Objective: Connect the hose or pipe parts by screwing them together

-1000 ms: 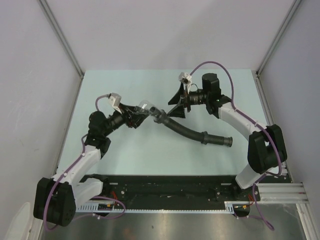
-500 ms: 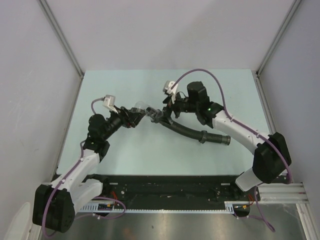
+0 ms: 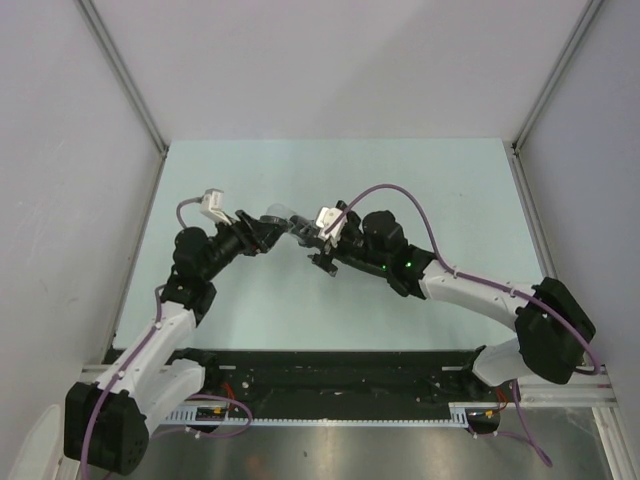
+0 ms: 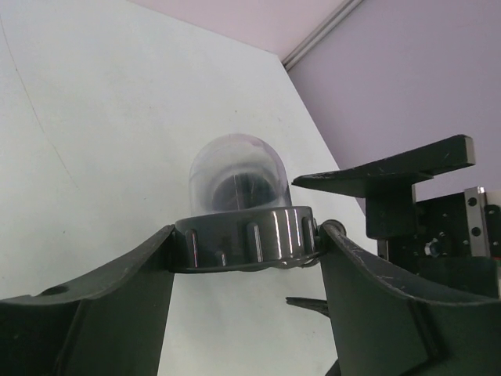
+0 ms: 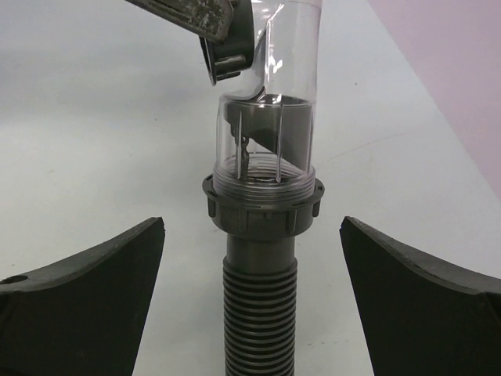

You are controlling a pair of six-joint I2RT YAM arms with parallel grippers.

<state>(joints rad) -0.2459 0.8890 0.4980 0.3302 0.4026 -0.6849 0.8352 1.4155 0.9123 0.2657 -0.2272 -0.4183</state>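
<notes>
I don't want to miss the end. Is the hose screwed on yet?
Nearly, it seems. The collar of the hose already sits on the clear fitting. The left gripper holds that fitting; the right gripper is open around the hose. Maybe more tightening remains.

arms point(image 3: 160, 330) point(image 3: 470, 290): 2 | pincers point(image 4: 246, 235) point(image 5: 252, 223): 2 | ribbed hose point(image 5: 260, 313): 1 | clear elbow fitting point(image 5: 270, 149): 1 | table point(image 3: 420, 190): 1

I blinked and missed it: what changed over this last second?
The right arm swung left over the black hose; its fingers now stand wide open either side of it, not touching. The left fingers kept their grip on the clear fitting, barely moving.
</notes>
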